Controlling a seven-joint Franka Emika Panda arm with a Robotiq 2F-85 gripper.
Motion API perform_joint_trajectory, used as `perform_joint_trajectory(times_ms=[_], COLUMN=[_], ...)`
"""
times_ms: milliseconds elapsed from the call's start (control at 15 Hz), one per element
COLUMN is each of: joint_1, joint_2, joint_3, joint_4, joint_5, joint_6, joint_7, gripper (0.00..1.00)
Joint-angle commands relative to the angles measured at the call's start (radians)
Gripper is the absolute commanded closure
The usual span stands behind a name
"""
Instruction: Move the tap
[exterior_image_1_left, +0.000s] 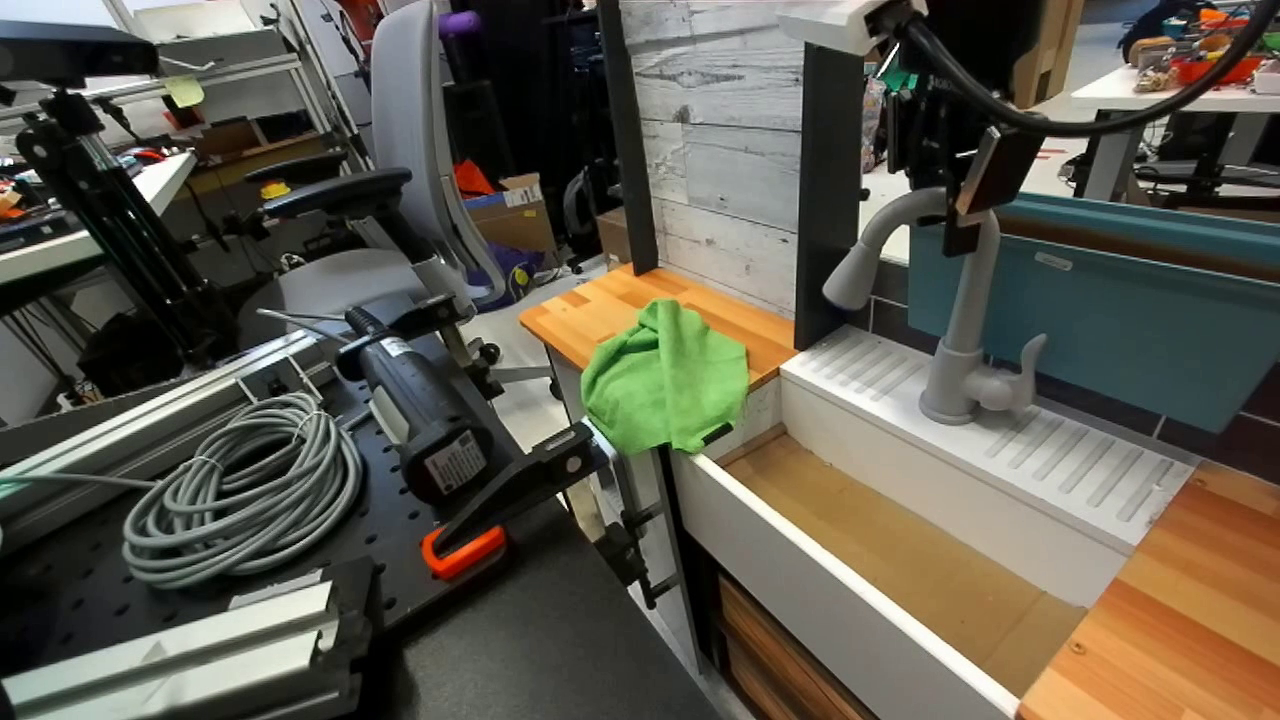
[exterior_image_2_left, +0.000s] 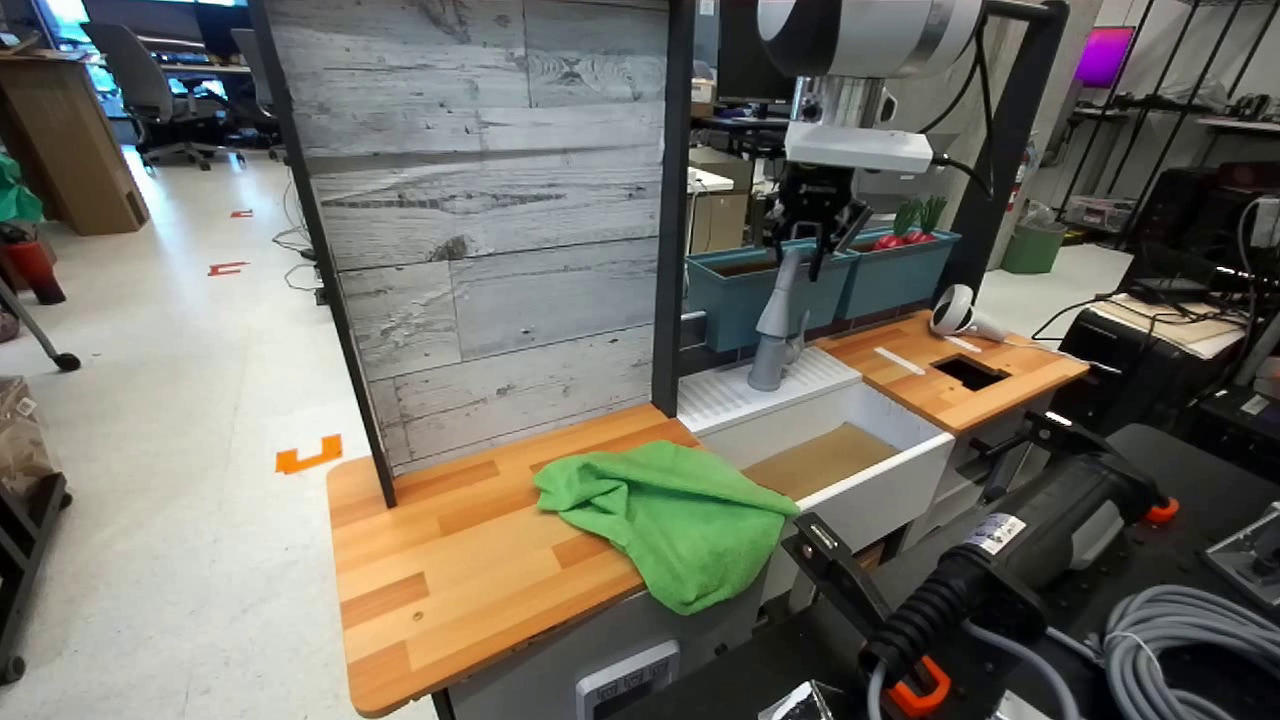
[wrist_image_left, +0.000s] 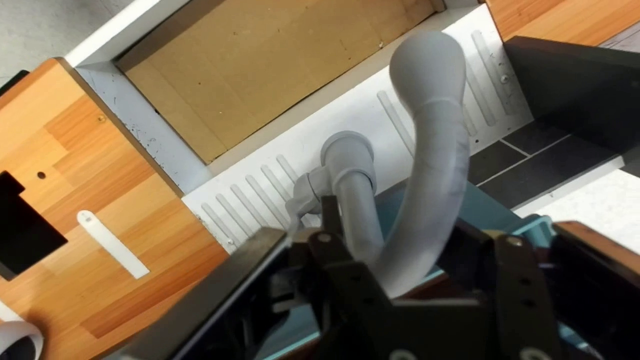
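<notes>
The tap (exterior_image_1_left: 968, 310) is matte grey, with a tall gooseneck, a thick round base and a small side lever. It stands upright on the white ribbed ledge behind the sink, and shows in both exterior views (exterior_image_2_left: 771, 345). Its spout head hangs toward the grey wooden panel. In the wrist view the tap (wrist_image_left: 437, 130) rises toward the camera. My gripper (wrist_image_left: 392, 225) is open, with one finger on each side of the gooseneck's upper bend. I cannot tell whether the fingers touch it. The gripper also points down over the tap in both exterior views (exterior_image_1_left: 955, 235) (exterior_image_2_left: 798, 258).
Teal planter boxes (exterior_image_1_left: 1110, 310) stand right behind the tap. The grey wooden panel (exterior_image_2_left: 480, 200) with dark posts rises beside it. The white sink (exterior_image_1_left: 850, 590) lies in front. A green cloth (exterior_image_2_left: 680, 520) lies on the wooden counter (exterior_image_2_left: 450, 560). A white headset (exterior_image_2_left: 957, 312) lies on the far counter.
</notes>
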Motion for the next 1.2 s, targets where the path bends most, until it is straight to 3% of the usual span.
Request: perform_joint_trajectory(times_ms=[0, 200, 800, 867, 933, 1133], joint_1=[-0.036, -0.061, -0.141, -0.146, -0.151, -0.162], joint_2=[-0.093, -0.109, -0.088, -0.087, -0.087, -0.092], joint_3=[0.018, 0.049, 0.150, 0.158, 0.166, 0.180], joint_4=[-0.140, -0.191, -0.188, -0.190, -0.193, -0.197], joint_5=[0.000, 0.021, 0.098, 0.107, 0.118, 0.145], joint_6=[0.081, 0.160, 0.191, 0.184, 0.183, 0.172], joint_7=[-0.076, -0.119, -0.206, -0.218, -0.229, -0.250], gripper=[0.25, 0.01, 0.00, 0.25, 0.26, 0.50])
